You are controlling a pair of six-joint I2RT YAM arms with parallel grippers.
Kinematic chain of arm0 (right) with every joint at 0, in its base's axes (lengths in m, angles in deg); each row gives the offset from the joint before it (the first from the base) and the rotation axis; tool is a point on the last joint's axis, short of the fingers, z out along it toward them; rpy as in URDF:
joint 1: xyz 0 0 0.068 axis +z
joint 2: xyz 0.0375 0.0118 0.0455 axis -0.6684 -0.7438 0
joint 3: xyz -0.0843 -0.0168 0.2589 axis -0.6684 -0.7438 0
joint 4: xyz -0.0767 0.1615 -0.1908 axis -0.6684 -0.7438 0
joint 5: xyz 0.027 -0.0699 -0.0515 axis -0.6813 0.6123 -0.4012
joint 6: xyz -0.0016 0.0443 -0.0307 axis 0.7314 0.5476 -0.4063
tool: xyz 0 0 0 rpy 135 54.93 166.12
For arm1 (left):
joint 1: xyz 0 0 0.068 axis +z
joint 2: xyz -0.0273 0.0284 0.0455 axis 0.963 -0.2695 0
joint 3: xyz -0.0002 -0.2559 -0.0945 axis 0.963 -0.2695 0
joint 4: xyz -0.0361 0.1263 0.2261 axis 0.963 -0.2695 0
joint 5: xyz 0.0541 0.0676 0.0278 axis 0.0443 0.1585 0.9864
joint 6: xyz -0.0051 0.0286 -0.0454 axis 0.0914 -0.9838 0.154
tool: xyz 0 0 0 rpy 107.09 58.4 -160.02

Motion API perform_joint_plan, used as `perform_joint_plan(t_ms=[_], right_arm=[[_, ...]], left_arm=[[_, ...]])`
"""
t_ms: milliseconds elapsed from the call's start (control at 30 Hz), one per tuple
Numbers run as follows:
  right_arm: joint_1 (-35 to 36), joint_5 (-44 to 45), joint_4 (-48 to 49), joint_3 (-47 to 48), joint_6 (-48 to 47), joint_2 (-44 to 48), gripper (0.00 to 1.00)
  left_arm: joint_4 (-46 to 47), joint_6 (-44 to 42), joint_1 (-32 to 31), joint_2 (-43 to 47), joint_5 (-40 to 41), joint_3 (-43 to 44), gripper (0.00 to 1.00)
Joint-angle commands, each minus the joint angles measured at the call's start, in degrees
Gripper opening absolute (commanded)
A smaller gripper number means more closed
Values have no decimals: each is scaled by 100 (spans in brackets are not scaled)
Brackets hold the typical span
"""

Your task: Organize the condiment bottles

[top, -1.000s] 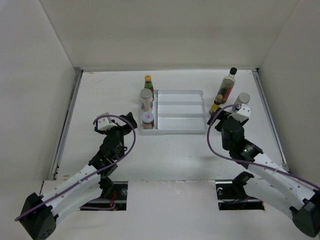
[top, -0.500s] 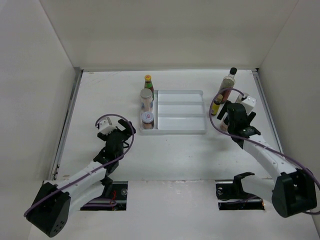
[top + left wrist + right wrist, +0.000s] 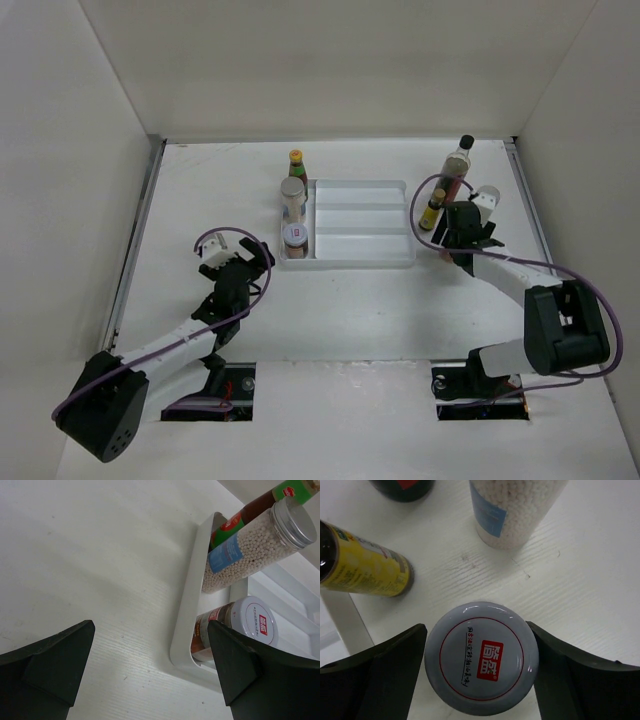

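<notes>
My right gripper (image 3: 476, 625) is open and straddles an upright white-lidded jar (image 3: 481, 657) with a red logo, its fingers close beside the lid. In the top view my right gripper (image 3: 463, 226) hides this jar. Around it stand a yellow-labelled bottle (image 3: 362, 567) (image 3: 432, 208), a tall dark black-capped bottle (image 3: 455, 165) and a jar of white beads (image 3: 512, 510) (image 3: 487, 196). At the left edge of the white tray (image 3: 360, 262) stand a yellow-capped sauce bottle (image 3: 296, 160), a bead jar (image 3: 292, 195) and a white-lidded jar (image 3: 295, 238). My left gripper (image 3: 257, 259) (image 3: 151, 630) is open and empty, just left of the tray.
The tray's near left corner (image 3: 182, 650) lies just ahead of my left fingers, with the white-lidded jar (image 3: 252, 622) and the bead jar (image 3: 250, 545) behind it. White walls enclose the table on three sides. The tray's three long compartments hold nothing to the right of those bottles.
My right arm has stretched forward and come down over the white-lidded jar among the right-hand bottles. My left gripper has come down beside the tray.
</notes>
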Motion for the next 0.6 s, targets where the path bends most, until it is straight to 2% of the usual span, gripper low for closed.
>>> perform_joint_plan(t_ms=[0, 100, 233, 333, 433, 567], right_arm=[[-3, 157, 509, 161, 3, 99, 73], [181, 667, 466, -23, -23, 581, 57], [743, 1002, -8, -147, -23, 1539, 53], [1252, 924, -308, 133, 73, 1918, 53], [1824, 678, -108, 791, 48, 1456, 54], [2177, 134, 674, 1976, -180, 60, 54]], left_arm=[[390, 52, -10, 56, -63, -60, 100], [398, 52, -2, 56, -72, -69, 100], [416, 78, -10, 109, -89, -95, 100], [469, 79, -37, 56, -80, -95, 100], [486, 87, -37, 100, -63, -113, 100], [495, 87, -28, 117, -89, -121, 100]])
